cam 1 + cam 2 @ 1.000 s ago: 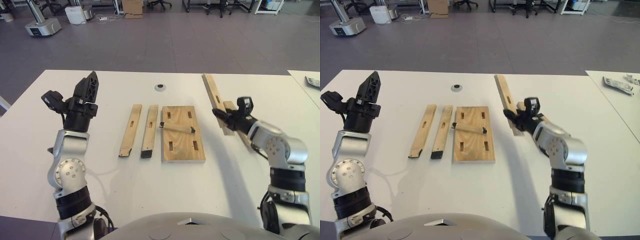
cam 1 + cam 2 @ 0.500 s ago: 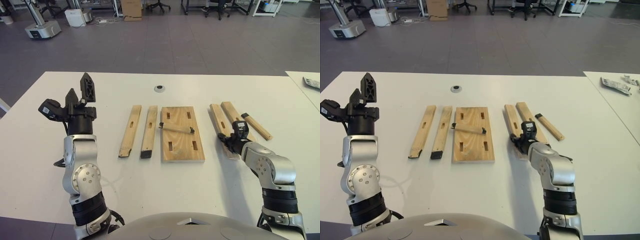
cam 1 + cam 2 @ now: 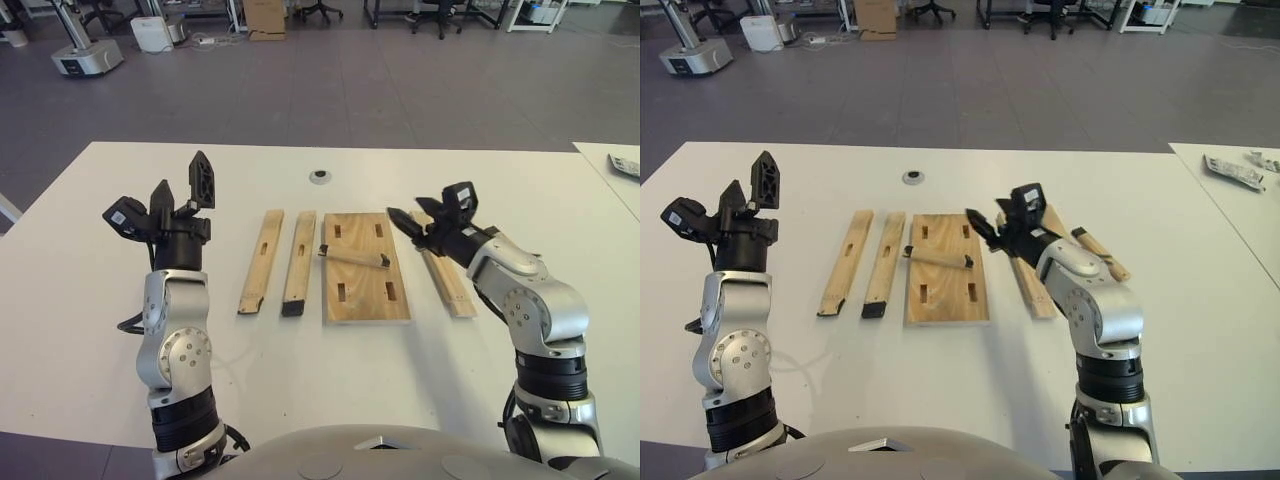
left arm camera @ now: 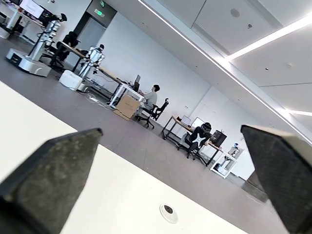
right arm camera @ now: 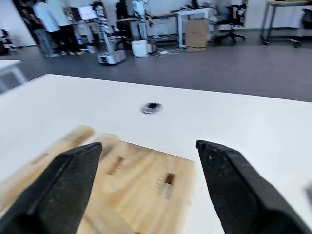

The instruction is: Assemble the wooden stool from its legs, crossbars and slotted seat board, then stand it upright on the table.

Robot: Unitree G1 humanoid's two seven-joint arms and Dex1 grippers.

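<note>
On the left side of the worktop [image 3: 300, 370] the left arm stands with its forearm upright. The left pincer [image 3: 183, 178] points up well above the surface, fingers spread wide and holding nothing. The right arm is bent at the elbow with the forearm angled inward. The right pincer [image 3: 405, 212] hangs over the far right corner of the seat board [image 3: 365, 290], partly open and empty. The seat board lies flat at the centre with a crossbar [image 3: 353, 257] resting across it. Two legs [image 3: 261, 258] lie just left of it, and the further legs [image 3: 447, 282] lie to its right, partly under the right arm.
</note>
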